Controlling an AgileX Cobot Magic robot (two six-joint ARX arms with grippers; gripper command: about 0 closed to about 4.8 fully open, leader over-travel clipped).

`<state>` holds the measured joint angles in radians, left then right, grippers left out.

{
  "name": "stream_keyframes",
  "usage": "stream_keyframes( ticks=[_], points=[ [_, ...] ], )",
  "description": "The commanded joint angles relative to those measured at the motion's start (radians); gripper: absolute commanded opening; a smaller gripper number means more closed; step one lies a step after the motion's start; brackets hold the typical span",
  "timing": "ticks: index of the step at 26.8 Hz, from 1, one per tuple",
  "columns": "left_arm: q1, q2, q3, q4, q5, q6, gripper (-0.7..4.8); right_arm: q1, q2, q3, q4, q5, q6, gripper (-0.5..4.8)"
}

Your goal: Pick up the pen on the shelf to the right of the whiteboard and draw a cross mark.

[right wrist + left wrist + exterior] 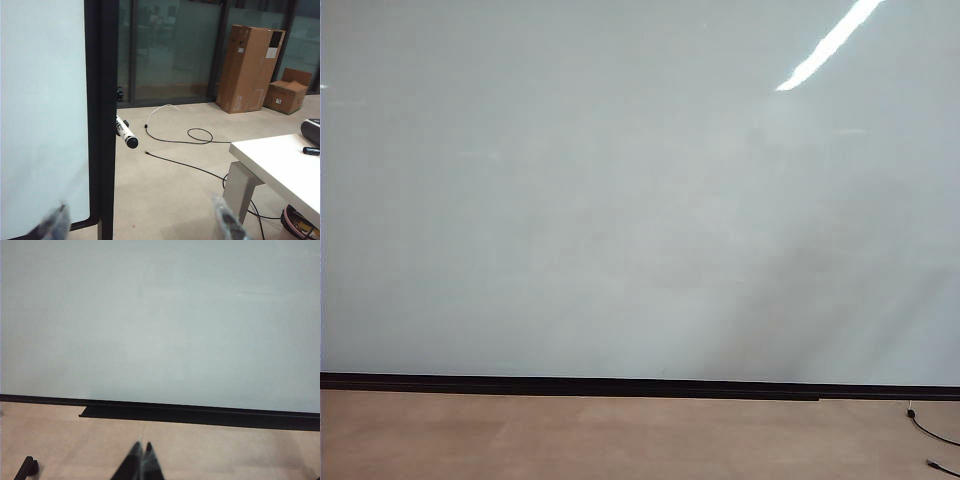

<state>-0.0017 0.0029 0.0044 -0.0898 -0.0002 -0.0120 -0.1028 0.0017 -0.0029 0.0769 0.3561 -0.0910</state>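
Showing only in the right wrist view, the pen [125,134] faces spread right fingers [227,220]; left fingers [141,455] pressed together.

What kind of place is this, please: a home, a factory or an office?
Probably an office or lab room: a large whiteboard on a frame, glass partition walls, cardboard boxes and loose cables on the floor.

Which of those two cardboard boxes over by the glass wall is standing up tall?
The big box nearer the glass doors stands upright and tall. The small box beside it sits low on the floor with its top flaps open.
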Motion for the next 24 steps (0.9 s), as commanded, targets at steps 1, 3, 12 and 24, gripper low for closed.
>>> stream_keyframes(
  ticks=[1, 3, 12, 24],
  points=[
    [0.000, 0.000, 0.002, 0.009, 0.003, 0.004, -0.04, -0.001, 0.000, 0.004, -0.003, -0.027, 0.006, 4.34],
    [0.000, 0.000, 0.002, 0.009, 0.004, 0.004, -0.04, -0.004, 0.000, 0.004, -0.014, -0.047, 0.006, 4.46],
    [0.000, 0.000, 0.002, 0.009, 0.003, 0.004, -0.04, -0.075, 0.000, 0.006, -0.050, -0.154, 0.043, 3.97],
    [0.000, 0.000, 0.002, 0.009, 0.003, 0.004, -0.04, -0.261, 0.168, 0.092, 0.017, -0.364, 0.059, 3.75]
  ],
)
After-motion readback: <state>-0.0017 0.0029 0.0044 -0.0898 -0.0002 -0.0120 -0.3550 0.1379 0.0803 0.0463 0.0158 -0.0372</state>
